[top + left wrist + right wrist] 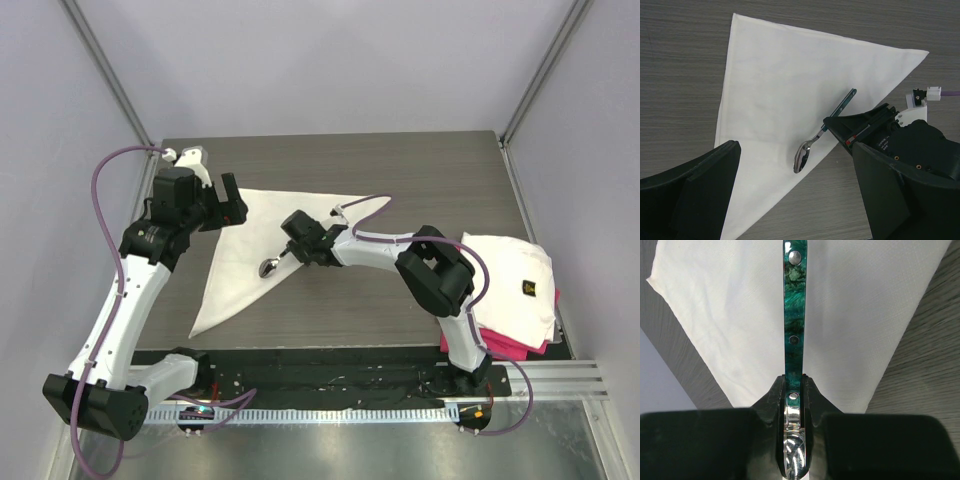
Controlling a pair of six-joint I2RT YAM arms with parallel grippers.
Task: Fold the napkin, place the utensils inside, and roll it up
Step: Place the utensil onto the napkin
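The napkin (245, 245) lies flat on the table, folded into a cream-white triangle; it also shows in the left wrist view (775, 85) and the right wrist view (865, 315). My right gripper (293, 250) is shut on the spoon (268, 268), gripping where the teal handle (796, 315) meets the silver neck. The spoon's bowl (802, 157) hangs over the napkin's long near edge; I cannot tell if it touches. My left gripper (232, 203) is open and empty, held above the napkin's left part, its fingers (695, 195) wide apart.
A folded white cloth with a small dark logo (510, 275) lies on a pink cloth (500, 345) at the right table edge. The dark wood table (420, 160) is walled on three sides. A black base rail (330, 372) runs along the near edge.
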